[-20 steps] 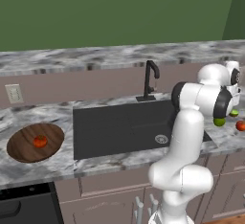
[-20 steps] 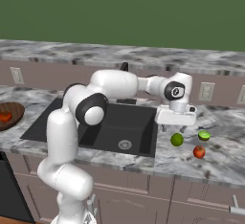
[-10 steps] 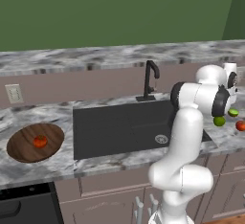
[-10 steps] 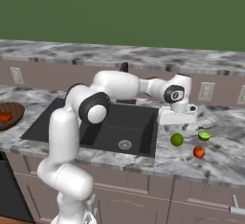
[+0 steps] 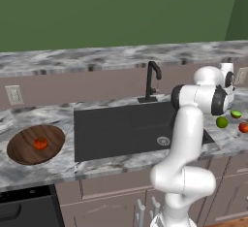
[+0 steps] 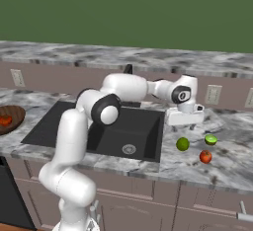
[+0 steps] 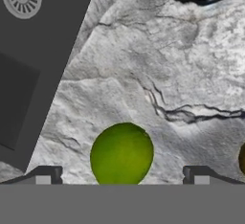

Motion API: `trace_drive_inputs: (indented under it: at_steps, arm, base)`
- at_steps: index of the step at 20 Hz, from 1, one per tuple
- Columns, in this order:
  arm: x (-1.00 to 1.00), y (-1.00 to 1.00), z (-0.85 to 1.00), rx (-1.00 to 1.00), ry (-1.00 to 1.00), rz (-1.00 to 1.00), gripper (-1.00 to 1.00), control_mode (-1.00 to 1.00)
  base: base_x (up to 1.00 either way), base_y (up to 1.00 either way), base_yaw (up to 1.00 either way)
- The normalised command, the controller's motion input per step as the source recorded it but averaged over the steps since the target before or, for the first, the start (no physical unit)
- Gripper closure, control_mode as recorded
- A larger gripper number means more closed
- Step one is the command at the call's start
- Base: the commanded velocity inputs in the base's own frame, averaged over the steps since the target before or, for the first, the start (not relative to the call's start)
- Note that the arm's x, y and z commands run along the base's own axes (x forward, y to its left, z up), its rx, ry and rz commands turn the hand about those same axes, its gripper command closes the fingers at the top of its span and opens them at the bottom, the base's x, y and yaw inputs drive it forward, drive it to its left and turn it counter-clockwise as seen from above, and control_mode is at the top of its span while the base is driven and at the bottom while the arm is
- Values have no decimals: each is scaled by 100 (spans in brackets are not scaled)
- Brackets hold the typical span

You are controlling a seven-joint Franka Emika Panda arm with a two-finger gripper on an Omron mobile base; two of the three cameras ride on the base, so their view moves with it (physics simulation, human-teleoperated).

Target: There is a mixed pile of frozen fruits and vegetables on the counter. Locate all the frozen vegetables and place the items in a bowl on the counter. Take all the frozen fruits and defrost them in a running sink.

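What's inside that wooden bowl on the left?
The wooden bowl holds one red-orange tomato-like lump, resting near its middle. The rest of its inside shows bare wood grain. In the right base view the bowl is cut off at the edge, so part of it is unseen there.

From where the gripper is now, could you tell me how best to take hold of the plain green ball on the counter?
Probably straight down from above, closing across the widest part of the green ball. It is round, sits free on the counter, and lies between the open gripper's fingertips.
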Motion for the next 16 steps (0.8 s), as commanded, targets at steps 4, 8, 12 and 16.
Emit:
trace_drive_inputs:
  at_steps: [4, 8, 12, 16]
  arm:
    - [4, -18, -23, 0, -9, 5, -100, -100]
    - [-10, 14, -4, 0, 5, 1, -100, -100]
    - [-8, 26, 0, -1, 8, 0, -100, -100]
    - [-3, 4, -7, 0, 3, 0, -100, -100]
  base:
    - [0, 0, 0]
    - [0, 0, 0]
    - [0, 0, 0]
    - [0, 0, 0]
